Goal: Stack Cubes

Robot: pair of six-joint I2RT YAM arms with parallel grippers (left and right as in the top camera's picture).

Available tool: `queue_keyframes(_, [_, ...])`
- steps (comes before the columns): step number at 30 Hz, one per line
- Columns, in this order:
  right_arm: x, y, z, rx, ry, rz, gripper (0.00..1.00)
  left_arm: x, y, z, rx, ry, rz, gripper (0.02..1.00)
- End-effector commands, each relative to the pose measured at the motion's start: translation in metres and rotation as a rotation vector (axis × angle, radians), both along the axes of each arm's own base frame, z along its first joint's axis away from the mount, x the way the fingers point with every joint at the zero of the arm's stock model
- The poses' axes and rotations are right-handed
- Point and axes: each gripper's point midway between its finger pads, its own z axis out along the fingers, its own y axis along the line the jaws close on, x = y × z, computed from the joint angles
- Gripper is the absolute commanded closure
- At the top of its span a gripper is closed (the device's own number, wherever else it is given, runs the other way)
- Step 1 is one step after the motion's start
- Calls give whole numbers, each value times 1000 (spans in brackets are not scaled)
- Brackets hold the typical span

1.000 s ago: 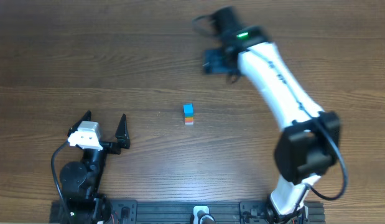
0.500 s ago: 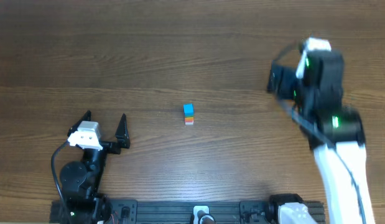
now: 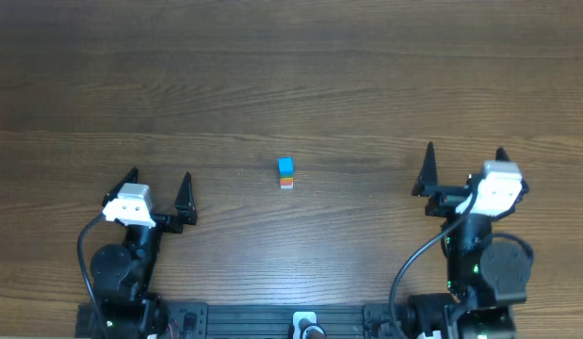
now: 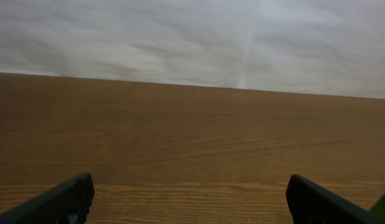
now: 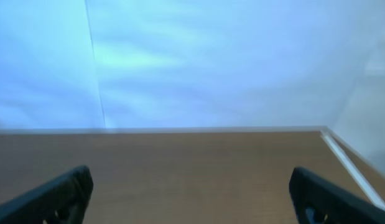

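Observation:
A small stack of cubes (image 3: pixel 285 173) stands at the middle of the wooden table, a blue cube at the top, an orange one lower down and a pale one at the bottom. My left gripper (image 3: pixel 160 182) rests open near the left base, well to the left of the stack. My right gripper (image 3: pixel 464 162) is still moving, open and high above the table near the right base, well to the right of it. Nothing lies between either pair of fingers. In the left wrist view, the open left gripper (image 4: pixel 190 198) faces bare table, with a blue and green corner (image 4: pixel 384 201) at the frame's edge.
The wooden table (image 3: pixel 272 85) spreads wide behind and around the stack. A pale wall (image 4: pixel 192 37) rises behind the table's far edge. The table's right edge (image 5: pixel 345 160) runs close to my right gripper (image 5: pixel 191 193).
My right arm has pulled back from the far middle of the table, swung right and folded back toward its base. The stack and the left arm have stayed put.

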Motion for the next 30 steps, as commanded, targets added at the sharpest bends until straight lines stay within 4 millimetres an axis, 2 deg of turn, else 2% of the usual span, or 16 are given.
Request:
queue_keyframes(1, [-4, 9, -15, -29, -50, 48, 7, 0, -3, -1, 13, -4, -16, 20])
queue_keyframes(9, [-15, 10, -31, -27, -111, 59, 9, 0, -3, -1, 13, -4, -15, 20])
queue_keyframes(18, [-8, 11, -51, -28, -82, 57, 9, 0, -3, -1, 13, -4, -16, 18])
queue_keyframes(30, [6, 12, -116, -33, 39, 59, 9, 0, -3, -1, 13, -4, -16, 18])
